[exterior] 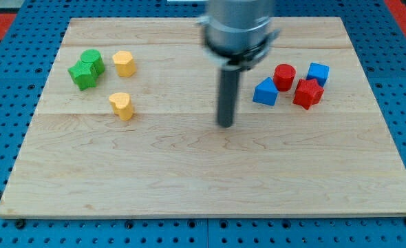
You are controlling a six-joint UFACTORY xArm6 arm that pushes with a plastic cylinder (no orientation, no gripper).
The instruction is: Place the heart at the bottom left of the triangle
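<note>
Handless, this arm ends in a plain rod, so nothing opens, narrows or holds; my tip (226,125) rests on bare wood near the middle of the surface (203,186), touching no block.

From my tip, the yellow heart (122,105) lies at about nine o'clock, well apart, standing alone. A second yellow block (124,63), of a shape I cannot make out for certain, sits at about twelve o'clock from the heart, with two green blocks (86,69) pressed together just at its nine o'clock side.

The blue triangle (265,91) lies at about two o'clock from my tip, near it. A red cylinder (284,76) touches or nearly touches its upper right, a red star-like block (307,93) sits at its three o'clock, and a blue cube (318,72) stands beyond them.

The heart looks small, stiff and light, likely to slide easily on the smooth wood and to spin if pushed off-centre. I judge the best contact is its nine o'clock side, squarely through the middle, driving it toward three o'clock until it rests at the triangle's seven o'clock.

No containers appear; every block lies directly on the surface.
</note>
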